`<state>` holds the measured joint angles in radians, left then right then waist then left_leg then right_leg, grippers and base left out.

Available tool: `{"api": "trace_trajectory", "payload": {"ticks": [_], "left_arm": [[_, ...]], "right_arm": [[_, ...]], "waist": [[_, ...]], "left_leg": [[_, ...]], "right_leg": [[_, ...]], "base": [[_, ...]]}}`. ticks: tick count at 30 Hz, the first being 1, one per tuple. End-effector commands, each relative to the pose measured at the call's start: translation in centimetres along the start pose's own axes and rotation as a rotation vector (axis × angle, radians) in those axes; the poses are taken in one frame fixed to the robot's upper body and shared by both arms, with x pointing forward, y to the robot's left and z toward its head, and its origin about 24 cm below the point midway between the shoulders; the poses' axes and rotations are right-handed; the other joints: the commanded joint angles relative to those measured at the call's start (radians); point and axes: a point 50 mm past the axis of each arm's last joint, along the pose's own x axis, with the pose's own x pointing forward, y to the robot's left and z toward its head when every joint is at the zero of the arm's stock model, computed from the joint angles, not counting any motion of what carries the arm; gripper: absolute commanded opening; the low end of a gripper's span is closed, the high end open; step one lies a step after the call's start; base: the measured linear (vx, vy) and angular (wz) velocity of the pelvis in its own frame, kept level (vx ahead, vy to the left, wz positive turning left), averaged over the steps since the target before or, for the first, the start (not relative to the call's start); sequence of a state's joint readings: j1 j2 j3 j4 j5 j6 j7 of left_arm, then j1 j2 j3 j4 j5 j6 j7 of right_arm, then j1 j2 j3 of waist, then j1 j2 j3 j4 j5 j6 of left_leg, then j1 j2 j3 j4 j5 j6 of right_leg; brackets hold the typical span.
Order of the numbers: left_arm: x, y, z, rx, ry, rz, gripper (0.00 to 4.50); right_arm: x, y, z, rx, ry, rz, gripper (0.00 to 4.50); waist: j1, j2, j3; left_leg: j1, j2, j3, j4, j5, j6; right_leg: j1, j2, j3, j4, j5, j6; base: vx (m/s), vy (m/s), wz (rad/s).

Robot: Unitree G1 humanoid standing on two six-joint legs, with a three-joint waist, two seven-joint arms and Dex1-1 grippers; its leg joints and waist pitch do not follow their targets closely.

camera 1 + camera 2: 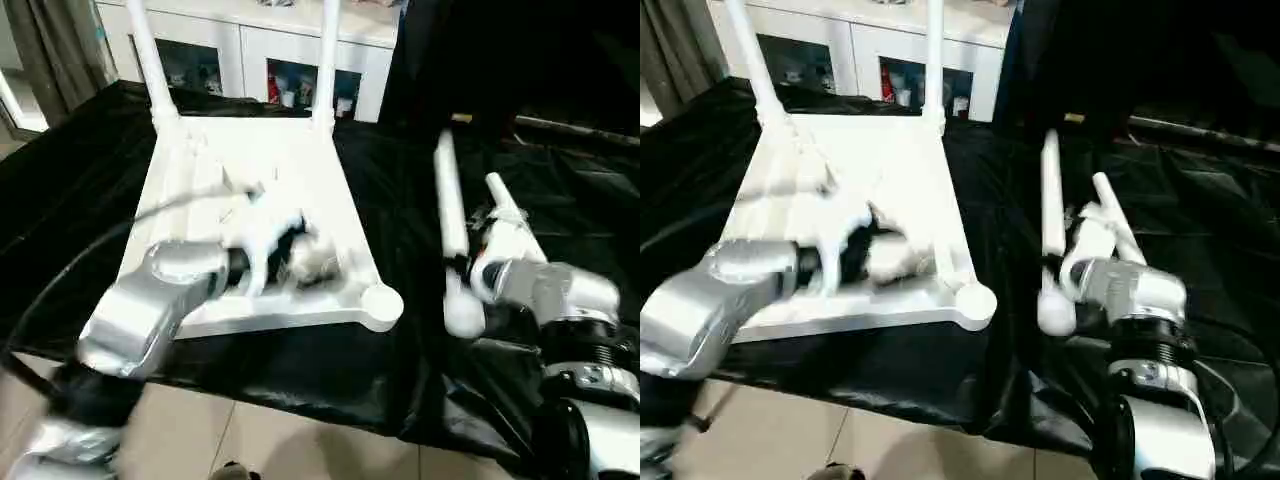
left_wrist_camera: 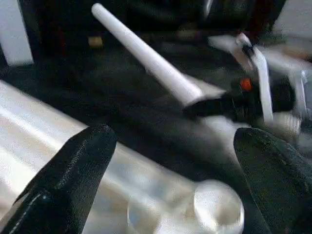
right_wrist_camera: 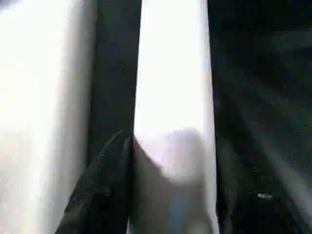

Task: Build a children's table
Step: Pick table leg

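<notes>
The table top (image 1: 250, 190) lay upside down on a black cloth (image 1: 60, 190), with 2 legs (image 1: 148, 62) standing upright in its far corner sockets, in front of a white cabinet (image 1: 250, 40). The near right corner socket (image 1: 381, 303) stood empty. The left gripper (image 2: 170, 180) hovered above the top's near right part, its 2 fingers (image 2: 73, 175) spread wide with nothing between them. To the right of the top, 1 more leg (image 1: 448, 215) lay on the cloth. The right gripper (image 1: 462, 266) had its fingers around another leg, near its thick end, a finger pressed against its side.
</notes>
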<state>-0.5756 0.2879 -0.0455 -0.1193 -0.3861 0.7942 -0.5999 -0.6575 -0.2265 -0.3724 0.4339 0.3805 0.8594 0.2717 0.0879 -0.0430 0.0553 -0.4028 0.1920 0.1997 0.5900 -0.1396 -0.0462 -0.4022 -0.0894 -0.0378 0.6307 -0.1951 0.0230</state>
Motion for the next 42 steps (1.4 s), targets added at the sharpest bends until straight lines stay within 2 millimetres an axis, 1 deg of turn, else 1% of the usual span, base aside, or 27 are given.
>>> {"api": "trace_trajectory", "payload": {"ticks": [1,2,3,4,5,6,7,8,9,10,12,14,15,17,21,22,24,25,27,28,30,31,32,35,37,38,42], "left_arm": [[0.2,0.4,0.7,-0.060,-0.048,0.035,4.50],[0.3,0.3,0.8,-0.066,-0.060,0.033,4.50],[0.7,0.0,1.5,-0.105,-0.104,0.010,4.50],[0.9,-0.2,1.8,-0.144,-0.123,-0.017,4.50],[1.3,-0.5,2.4,-0.207,-0.151,-0.057,4.50],[1.5,-0.7,2.7,-0.254,-0.168,-0.085,4.50],[1.9,-0.9,3.2,-0.308,-0.185,-0.119,4.50],[2.6,-1.4,4.1,-0.384,-0.216,-0.176,4.50],[2.6,-1.4,4.1,-0.384,-0.216,-0.176,4.50],[2.8,-1.5,4.3,-0.408,-0.223,-0.194,4.50],[3.6,-1.9,4.1,-0.404,-0.184,-0.197,4.50],[3.8,-2.0,3.9,-0.392,-0.173,-0.190,4.50],[3.9,-2.1,3.8,-0.397,-0.171,-0.191,4.50],[4.1,-2.4,3.9,-0.442,-0.184,-0.207,4.50],[4.1,-2.4,4.1,-0.474,-0.190,-0.208,4.50],[4.2,-2.2,4.0,-0.486,-0.189,-0.182,4.50],[4.4,-2.0,3.9,-0.502,-0.194,-0.153,4.50],[4.4,-2.0,3.9,-0.505,-0.196,-0.149,4.50],[4.7,-1.6,3.7,-0.533,-0.205,-0.074,4.50],[4.7,-1.5,3.7,-0.534,-0.205,-0.056,4.21],[4.7,-1.2,3.6,-0.555,-0.210,-0.018,4.14],[4.8,-1.0,3.5,-0.559,-0.208,0.016,4.14],[4.8,-1.0,3.5,-0.556,-0.206,0.023,4.09],[4.8,-1.1,3.5,-0.564,-0.209,0.022,3.76],[4.9,-0.9,3.5,-0.558,-0.209,0.047,3.72],[4.9,-0.8,3.5,-0.552,-0.211,0.065,3.57],[4.8,-0.8,3.5,-0.553,-0.210,0.074,3.25]], "right_arm": [[-0.9,1.5,1.0,0.031,-0.084,0.196,1.84],[-1.1,1.8,1.0,0.035,-0.087,0.234,1.84],[-1.7,3.1,1.0,0.047,-0.098,0.384,1.84],[-2.1,3.9,0.9,0.054,-0.103,0.465,1.84],[-2.7,4.8,0.8,0.058,-0.109,0.574,1.84],[-3.1,5.4,0.8,0.061,-0.114,0.640,1.84],[-3.4,6.0,0.7,0.057,-0.114,0.698,1.84],[-3.8,6.9,0.5,0.043,-0.115,0.775,1.84],[-3.8,6.9,0.5,0.043,-0.115,0.775,1.84],[-3.9,7.2,0.4,0.039,-0.116,0.800,1.84],[-4.4,8.4,0.2,0.027,-0.106,0.896,1.84],[-4.4,8.6,0.0,0.022,-0.096,0.909,1.84],[-4.4,8.8,-0.2,0.004,-0.083,0.914,1.84],[-4.6,9.1,-0.8,-0.027,-0.056,0.930,1.84],[-4.4,9.3,-1.2,-0.089,-0.037,0.912,1.84],[-4.2,9.7,-1.6,-0.193,-0.019,0.879,1.84],[-3.9,10.0,-1.9,-0.276,-0.010,0.832,1.84],[-3.8,10.1,-1.9,-0.284,-0.010,0.824,1.84],[-2.5,10.6,-2.2,-0.441,-0.028,0.663,1.84],[-2.2,10.8,-2.3,-0.487,-0.032,0.626,1.84],[-1.6,11.0,-2.5,-0.522,-0.043,0.562,1.84],[-1.1,11.5,-3.0,-0.597,-0.047,0.504,1.84],[-1.0,11.6,-3.2,-0.624,-0.047,0.494,1.84],[-1.0,12.3,-3.6,-0.639,-0.057,0.505,1.84],[-0.7,12.4,-3.6,-0.626,-0.068,0.473,1.84],[-0.4,12.4,-3.5,-0.626,-0.081,0.440,1.84],[0.0,12.6,-3.5,-0.638,-0.099,0.411,1.84]], "waist": [[0.005,0.003,-0.075],[0.009,0.004,-0.075],[0.007,0.001,-0.074],[0.012,0.002,-0.075],[0.014,0.003,-0.077],[0.015,-0.003,-0.076],[0.018,-0.003,-0.076],[0.022,-0.001,-0.074],[0.026,-0.001,-0.072],[0.026,-0.005,-0.070],[0.029,-0.005,-0.066],[0.029,-0.006,-0.066],[0.030,-0.007,-0.068],[0.030,-0.007,-0.069],[0.032,-0.009,-0.070],[0.033,-0.007,-0.072],[0.032,-0.010,-0.069],[0.031,-0.006,-0.069],[0.026,-0.010,-0.069],[0.024,-0.011,-0.069],[0.023,-0.007,-0.069],[0.022,-0.012,-0.070],[0.021,-0.009,-0.069],[0.024,-0.011,-0.070],[0.023,-0.011,-0.069],[0.022,-0.012,-0.070],[0.019,-0.013,-0.070]], "left_leg": [[0.035,0.024,-0.015,-0.066,-0.260,-0.072],[0.035,0.025,-0.014,-0.065,-0.249,-0.053],[0.031,0.025,-0.015,-0.066,-0.232,-0.042],[0.034,0.024,-0.011,-0.062,-0.223,-0.035],[0.032,0.025,-0.012,-0.061,-0.200,-0.021],[0.031,0.026,-0.012,-0.061,-0.193,-0.013],[0.032,0.026,-0.010,-0.060,-0.194,-0.014],[0.033,0.028,-0.013,-0.062,-0.207,-0.019],[0.035,0.028,-0.014,-0.062,-0.226,-0.025],[0.033,0.028,-0.014,-0.064,-0.236,-0.028],[0.036,0.029,-0.017,-0.069,-0.267,-0.043],[0.035,0.029,-0.019,-0.071,-0.275,-0.052],[0.033,0.031,-0.020,-0.073,-0.266,-0.055],[0.032,0.031,-0.021,-0.073,-0.256,-0.059],[0.030,0.030,-0.019,-0.070,-0.220,-0.051],[0.029,0.030,-0.019,-0.069,-0.212,-0.055],[0.028,0.029,-0.019,-0.070,-0.213,-0.061],[0.030,0.030,-0.019,-0.071,-0.219,-0.063],[0.027,0.029,-0.021,-0.071,-0.227,-0.069],[0.027,0.028,-0.021,-0.070,-0.227,-0.071],[0.030,0.030,-0.021,-0.071,-0.234,-0.073],[0.030,0.029,-0.021,-0.070,-0.232,-0.066],[0.030,0.030,-0.022,-0.071,-0.221,-0.070],[0.033,0.030,-0.019,-0.069,-0.222,-0.061],[0.030,0.029,-0.020,-0.071,-0.215,-0.056],[0.030,0.029,-0.020,-0.070,-0.215,-0.057],[0.031,0.029,-0.020,-0.070,-0.219,-0.058]], "right_leg": [[0.039,-0.036,0.026,-0.074,-0.123,-0.158],[0.040,-0.036,0.027,-0.076,-0.110,-0.160],[0.043,-0.036,0.026,-0.076,-0.099,-0.166],[0.043,-0.036,0.027,-0.074,-0.086,-0.174],[0.046,-0.037,0.026,-0.071,-0.055,-0.191],[0.044,-0.037,0.025,-0.071,-0.054,-0.203],[0.044,-0.039,0.025,-0.070,-0.059,-0.212],[0.042,-0.041,0.024,-0.073,-0.095,-0.215],[0.040,-0.044,0.025,-0.079,-0.139,-0.211],[0.041,-0.044,0.025,-0.082,-0.163,-0.204],[0.036,-0.046,0.026,-0.092,-0.248,-0.164],[0.035,-0.046,0.026,-0.096,-0.276,-0.136],[0.037,-0.046,0.026,-0.095,-0.267,-0.124],[0.037,-0.045,0.026,-0.092,-0.244,-0.121],[0.039,-0.046,0.026,-0.088,-0.187,-0.139],[0.040,-0.047,0.026,-0.086,-0.176,-0.138],[0.041,-0.044,0.026,-0.090,-0.180,-0.126],[0.040,-0.046,0.027,-0.090,-0.190,-0.120],[0.038,-0.047,0.027,-0.093,-0.212,-0.115],[0.039,-0.046,0.026,-0.092,-0.214,-0.113],[0.036,-0.045,0.028,-0.092,-0.216,-0.109],[0.038,-0.043,0.027,-0.091,-0.206,-0.111],[0.036,-0.042,0.027,-0.089,-0.187,-0.114],[0.036,-0.041,0.028,-0.086,-0.153,-0.118],[0.038,-0.039,0.028,-0.083,-0.129,-0.120],[0.038,-0.040,0.027,-0.082,-0.120,-0.121],[0.038,-0.041,0.027,-0.081,-0.118,-0.123]], "base": [[0.000,0.000,0.00],[0.000,0.000,0.00],[0.000,0.000,0.00],[0.000,0.000,0.00],[0.000,0.000,0.00],[0.000,0.000,0.00],[0.000,0.000,0.00],[0.000,0.000,0.00],[0.000,0.000,0.00],[0.000,0.000,0.00],[0.000,0.000,0.00],[0.000,0.000,0.00],[0.000,0.000,0.00],[0.000,0.000,0.00],[0.000,0.000,0.00],[0.000,0.000,0.00],[0.000,0.000,0.00],[0.000,0.000,0.00],[0.000,0.000,0.00],[0.000,0.000,0.00],[0.000,0.000,0.00],[0.000,0.000,0.00],[0.000,0.000,0.00],[0.000,0.000,0.00],[0.000,0.000,0.00],[0.000,0.000,0.00],[0.000,0.000,0.00]]}}
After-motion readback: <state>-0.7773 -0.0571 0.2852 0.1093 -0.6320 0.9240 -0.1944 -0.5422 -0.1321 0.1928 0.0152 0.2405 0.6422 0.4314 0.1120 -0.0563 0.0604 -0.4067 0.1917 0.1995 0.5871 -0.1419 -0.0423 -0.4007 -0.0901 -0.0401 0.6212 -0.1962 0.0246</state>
